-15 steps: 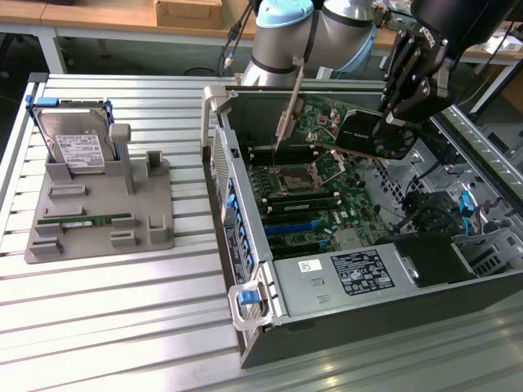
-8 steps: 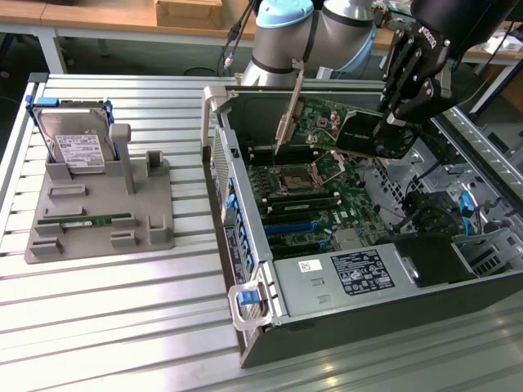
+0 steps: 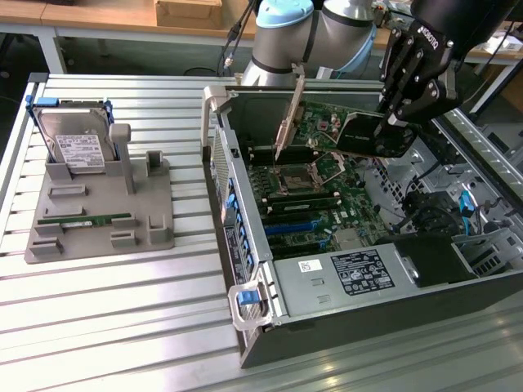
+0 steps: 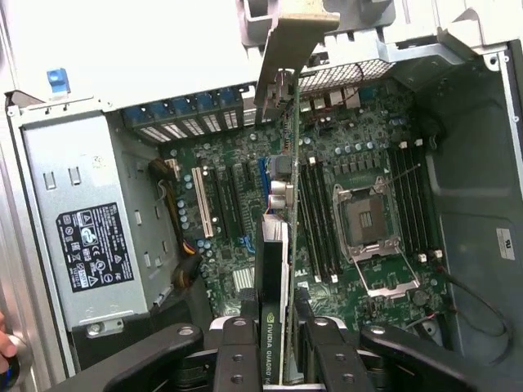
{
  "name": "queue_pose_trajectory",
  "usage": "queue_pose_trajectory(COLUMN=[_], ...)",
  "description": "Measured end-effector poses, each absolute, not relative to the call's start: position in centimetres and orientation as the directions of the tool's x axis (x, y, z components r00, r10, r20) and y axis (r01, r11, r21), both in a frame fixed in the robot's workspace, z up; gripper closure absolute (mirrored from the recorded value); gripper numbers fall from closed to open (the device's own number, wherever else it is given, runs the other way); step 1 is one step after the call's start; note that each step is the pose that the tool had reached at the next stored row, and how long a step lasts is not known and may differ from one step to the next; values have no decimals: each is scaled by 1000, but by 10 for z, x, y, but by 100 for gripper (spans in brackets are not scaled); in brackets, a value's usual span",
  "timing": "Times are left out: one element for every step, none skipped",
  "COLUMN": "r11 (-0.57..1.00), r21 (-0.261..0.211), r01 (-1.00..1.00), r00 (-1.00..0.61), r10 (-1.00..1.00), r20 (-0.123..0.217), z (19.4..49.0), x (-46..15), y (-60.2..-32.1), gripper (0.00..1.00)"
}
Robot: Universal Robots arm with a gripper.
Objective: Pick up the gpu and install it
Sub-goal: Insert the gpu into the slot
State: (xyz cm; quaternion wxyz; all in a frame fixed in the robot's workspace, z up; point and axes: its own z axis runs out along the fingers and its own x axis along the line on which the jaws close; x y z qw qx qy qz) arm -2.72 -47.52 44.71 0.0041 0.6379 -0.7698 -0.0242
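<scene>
The gpu (image 3: 372,135) is pinched edge-on by the pincer (image 3: 388,121) and held above the motherboard (image 3: 327,196) inside the open computer case (image 3: 245,245). At nine o'clock in the exterior view, a hard drive (image 3: 78,143) is propped in a grey tray (image 3: 98,237) on the bench (image 3: 122,327).

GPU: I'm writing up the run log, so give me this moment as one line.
gripper: shut on gpu | gpu: held above motherboard inside open case, not seated | hard drive, memory stick: on grey holder
</scene>
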Motion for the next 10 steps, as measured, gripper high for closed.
queue_pose_trajectory(r11=[180,170,161,148,132,122,114,102,90,77], r21=[43,43,43,43,43,43,43,43,43,43], r01=[-983,-985,-986,-988,-990,-992,-993,-994,-995,-996], r00=[-181,-171,-162,-150,-133,-123,-115,-103,-91,-78], r10=[-983,-985,-987,-988,-991,-992,-993,-994,-996,-997], r20=[-25,-24,-24,-25,-25,-24,-25,-24,-25,-25], z=[447,447,447,447,447,447,447,447,447,447], x=[-27,-27,-27,-27,-27,-27,-27,-27,-27,-27], y=[-475,-475,-475,-475,-475,-475,-475,-475,-475,-475], gripper=[73,73,73,73,73,73,73,73,73,73])
